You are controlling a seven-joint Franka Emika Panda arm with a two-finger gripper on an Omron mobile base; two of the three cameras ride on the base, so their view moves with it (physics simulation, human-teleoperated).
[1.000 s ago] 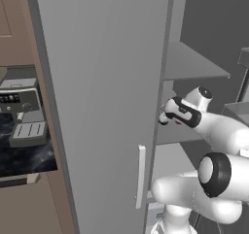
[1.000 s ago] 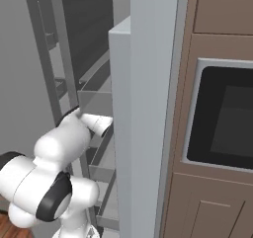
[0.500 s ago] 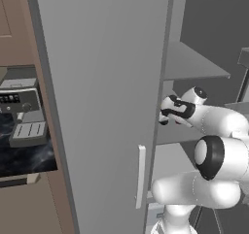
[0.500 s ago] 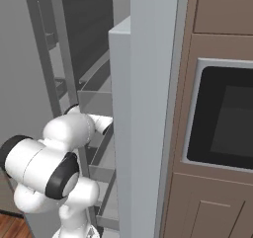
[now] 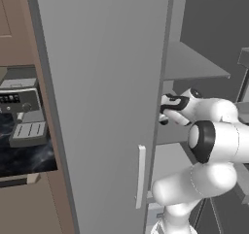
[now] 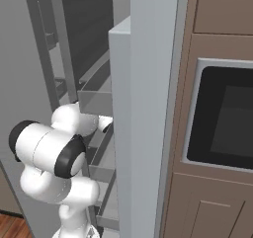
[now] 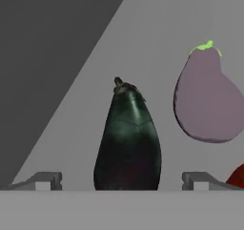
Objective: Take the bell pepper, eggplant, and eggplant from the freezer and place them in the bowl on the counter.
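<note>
My gripper (image 7: 121,181) is open inside the freezer (image 5: 107,97), its fingertips (image 7: 43,180) standing either side of a dark green-black eggplant (image 7: 127,138) that lies on the grey shelf just ahead. A pale purple eggplant (image 7: 207,98) with a green stem lies further back to the right. A red edge of the bell pepper (image 7: 237,176) peeks in at the lower right. From the left base view the gripper (image 5: 164,112) reaches past the door's edge at mid shelf height. Nothing is held. The bowl is out of view.
The open grey door with its white handle (image 5: 140,175) stands close on the arm's left. A coffee machine (image 5: 22,111) sits on the black counter (image 5: 24,155). A built-in oven (image 6: 222,118) is set in the taupe cabinets to the right of the freezer.
The elbow has swung up and over while the hand edged slightly deeper into the freezer. The jaws stayed open.
</note>
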